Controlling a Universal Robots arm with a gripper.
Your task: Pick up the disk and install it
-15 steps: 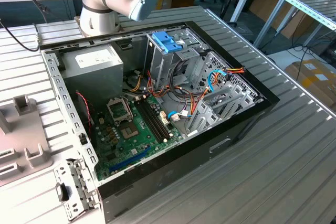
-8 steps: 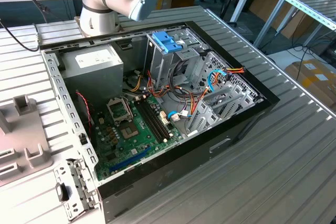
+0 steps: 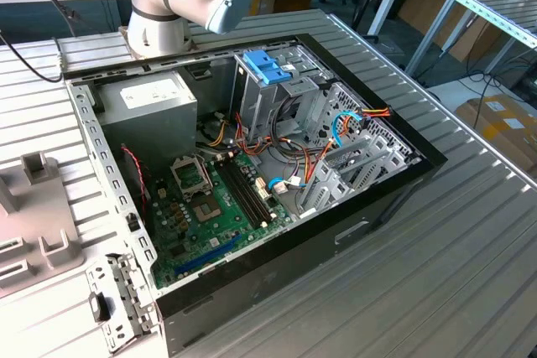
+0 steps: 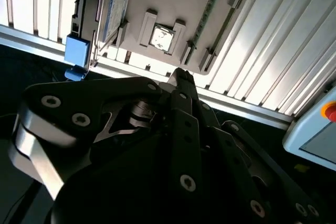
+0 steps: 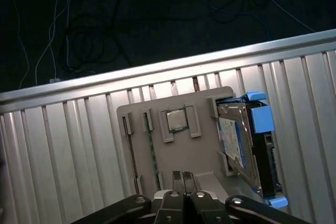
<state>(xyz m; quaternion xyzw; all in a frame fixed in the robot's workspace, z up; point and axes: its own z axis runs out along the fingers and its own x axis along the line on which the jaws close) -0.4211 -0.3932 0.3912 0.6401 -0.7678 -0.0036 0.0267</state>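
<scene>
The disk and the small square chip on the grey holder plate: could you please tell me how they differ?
The disk is the larger, a rectangle with a white-and-blue label and blue plastic rails; the chip is small, square and plain silver. The disk is propped up on edge, leaning in its slot, while the chip lies flat between low brackets. Both sit on the same grey holder plate, apart from each other.

the disk (image 5: 237, 139) was silver with a white-and-blue label, and its side rails (image 5: 261, 118) were bright blue. the holder (image 5: 178, 158) was pale grey, the gripper (image 5: 182, 176) matt black. the table (image 5: 68, 145) showed ribbed silver stripes. in the exterior view the motherboard (image 3: 205, 207) was green, the power supply (image 3: 147, 106) grey with a white sticker, the case (image 3: 252, 278) black
</scene>
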